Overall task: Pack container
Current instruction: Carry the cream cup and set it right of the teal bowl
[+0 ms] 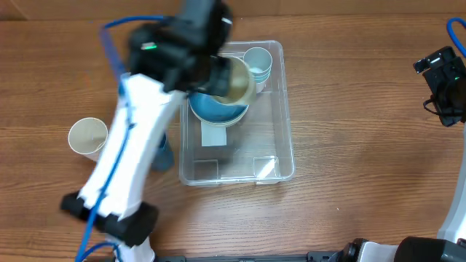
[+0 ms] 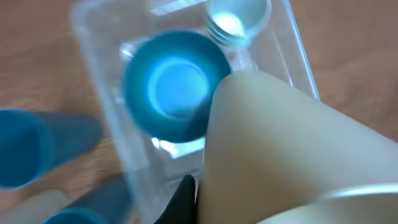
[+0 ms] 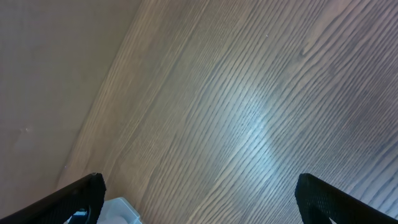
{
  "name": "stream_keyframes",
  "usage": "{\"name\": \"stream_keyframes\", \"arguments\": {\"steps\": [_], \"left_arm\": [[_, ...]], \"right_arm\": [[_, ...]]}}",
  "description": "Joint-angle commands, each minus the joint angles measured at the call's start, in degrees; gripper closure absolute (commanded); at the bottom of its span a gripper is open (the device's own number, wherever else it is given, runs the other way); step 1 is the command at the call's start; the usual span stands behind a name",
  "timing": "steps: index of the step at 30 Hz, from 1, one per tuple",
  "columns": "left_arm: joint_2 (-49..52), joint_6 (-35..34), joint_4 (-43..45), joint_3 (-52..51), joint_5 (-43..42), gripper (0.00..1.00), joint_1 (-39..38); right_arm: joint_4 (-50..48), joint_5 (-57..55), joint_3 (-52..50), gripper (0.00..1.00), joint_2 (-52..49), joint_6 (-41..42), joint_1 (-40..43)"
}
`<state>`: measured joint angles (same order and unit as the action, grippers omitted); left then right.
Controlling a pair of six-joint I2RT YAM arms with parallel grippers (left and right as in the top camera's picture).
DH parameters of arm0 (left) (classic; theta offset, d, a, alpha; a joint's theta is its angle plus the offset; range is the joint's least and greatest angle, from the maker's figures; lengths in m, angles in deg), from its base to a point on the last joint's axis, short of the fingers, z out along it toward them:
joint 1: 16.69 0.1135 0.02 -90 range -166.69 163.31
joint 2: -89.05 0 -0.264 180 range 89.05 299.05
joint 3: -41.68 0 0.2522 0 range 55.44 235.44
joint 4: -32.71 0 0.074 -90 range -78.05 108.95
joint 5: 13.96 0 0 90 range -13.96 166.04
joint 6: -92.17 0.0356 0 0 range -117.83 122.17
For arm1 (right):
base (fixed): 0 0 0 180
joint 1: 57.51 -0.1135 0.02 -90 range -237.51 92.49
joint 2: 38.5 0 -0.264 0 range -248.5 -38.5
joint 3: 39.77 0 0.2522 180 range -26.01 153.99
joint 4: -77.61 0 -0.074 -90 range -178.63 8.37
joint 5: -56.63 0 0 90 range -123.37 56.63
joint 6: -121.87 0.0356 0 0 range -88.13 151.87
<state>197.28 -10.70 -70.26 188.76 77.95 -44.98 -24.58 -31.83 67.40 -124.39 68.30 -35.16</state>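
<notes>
The clear container [image 1: 288, 135] stands mid-table with a white label [image 1: 213, 136] on its base. Inside it are a blue bowl [image 1: 217, 110] and a pale cup [image 1: 258, 61] in the far right corner. My left gripper [image 1: 218, 71] is shut on a cream cup [image 1: 237, 81] and holds it tilted above the bowl. In the left wrist view the cream cup [image 2: 292, 143] fills the right side, with one black finger [image 2: 185, 198] against it, above the blue bowl [image 2: 174, 84] and pale cup [image 2: 236, 17]. My right gripper [image 3: 199, 199] is open and empty over bare wood at the far right [image 1: 440, 87].
A white paper cup [image 1: 88, 135] stands on the table left of the container. A blue cup [image 1: 163, 156] lies beside the container's left wall, partly under my left arm; blue cups [image 2: 25, 146] also show blurred in the left wrist view. A small pale object [image 3: 121, 213] sits at the right wrist view's bottom edge.
</notes>
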Motion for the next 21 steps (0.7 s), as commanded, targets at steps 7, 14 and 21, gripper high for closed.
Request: {"name": "stream_keyframes", "arguments": {"steps": [7,14,21], "left_arm": [[18.6,0.9,4.5,-0.5,4.1,0.96,-8.1],[25.5,0.8,9.5,-0.5,5.9,0.96,-8.2],[20.7,-1.3,4.5,5.9,9.1,0.14,-7.8]], "right_arm": [[-0.3,-0.2,0.5,0.0,0.2,0.3,-0.1],[-0.3,-0.2,0.5,0.0,0.2,0.3,-0.1],[-0.3,-0.2,0.5,0.0,0.2,0.3,-0.1]]}}
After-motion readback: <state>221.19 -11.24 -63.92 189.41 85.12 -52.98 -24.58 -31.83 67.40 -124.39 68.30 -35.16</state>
